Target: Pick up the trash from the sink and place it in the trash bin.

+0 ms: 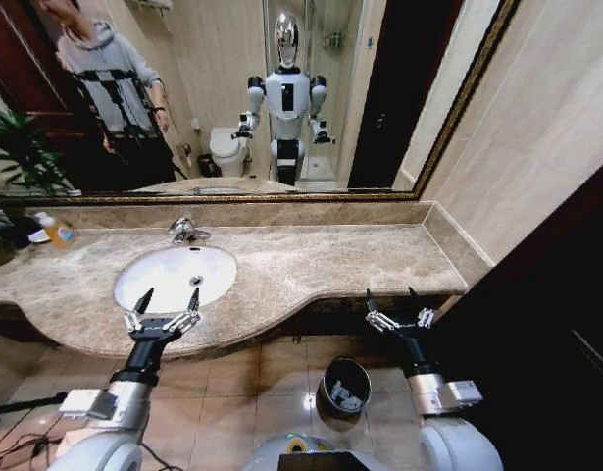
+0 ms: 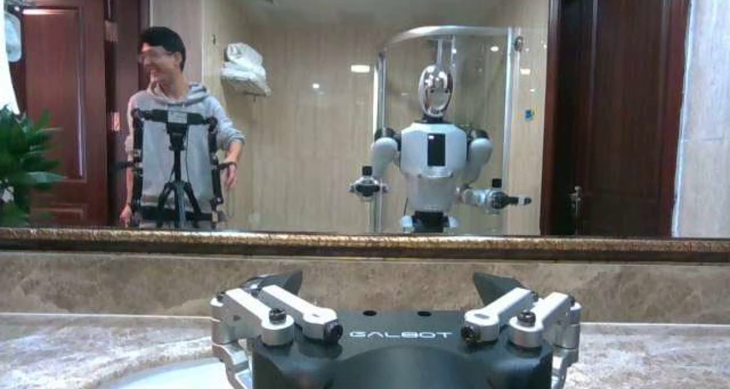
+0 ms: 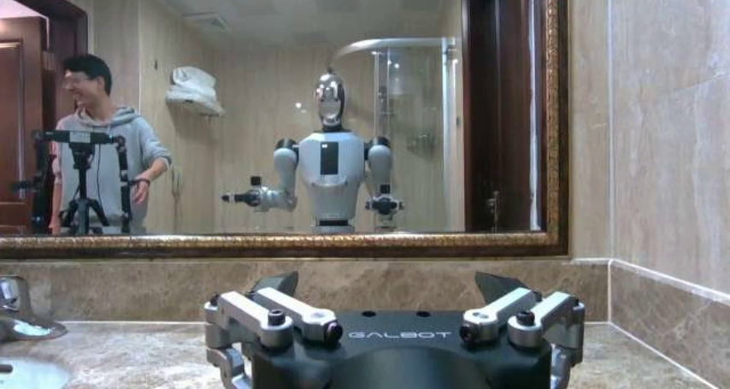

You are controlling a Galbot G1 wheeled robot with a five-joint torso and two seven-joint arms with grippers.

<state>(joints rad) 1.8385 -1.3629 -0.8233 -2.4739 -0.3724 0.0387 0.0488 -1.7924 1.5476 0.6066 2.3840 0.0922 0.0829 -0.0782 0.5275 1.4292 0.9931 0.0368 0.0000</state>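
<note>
Nearest the head camera, both arms reach forward from the robot's body toward a bathroom vanity. Left gripper (image 1: 169, 300) hangs over the near rim of the sink (image 1: 144, 273), its two dark fingers spread wide and holding nothing; right gripper (image 1: 392, 299) is likewise spread wide and empty, poised at the near edge of the countertop (image 1: 321, 260) well to the right of the basin. Head view alone shows the trash bin (image 1: 344, 385), a small round black container with a shiny dark rim standing on the tiled floor between the two arms, below the counter's front edge; pale items lie inside it, too small to identify. Sink appears as a white oval basin set in mottled brown marble, with a chrome faucet (image 1: 187, 231) at its far rim; its visible surface looks bare white. An orange soap bottle (image 1: 57, 232) stands at the far left of the counter beside a green plant (image 1: 17, 157). Left wrist view shows the left gripper (image 2: 402, 299) from behind, with a sliver of basin edge (image 2: 171, 375) beneath it and the gilt-framed mirror (image 2: 342, 107) ahead. Right wrist view shows the right gripper (image 3: 395, 299), the faucet (image 3: 17, 308) off to one side, and the tiled side wall (image 3: 668, 150).
</note>
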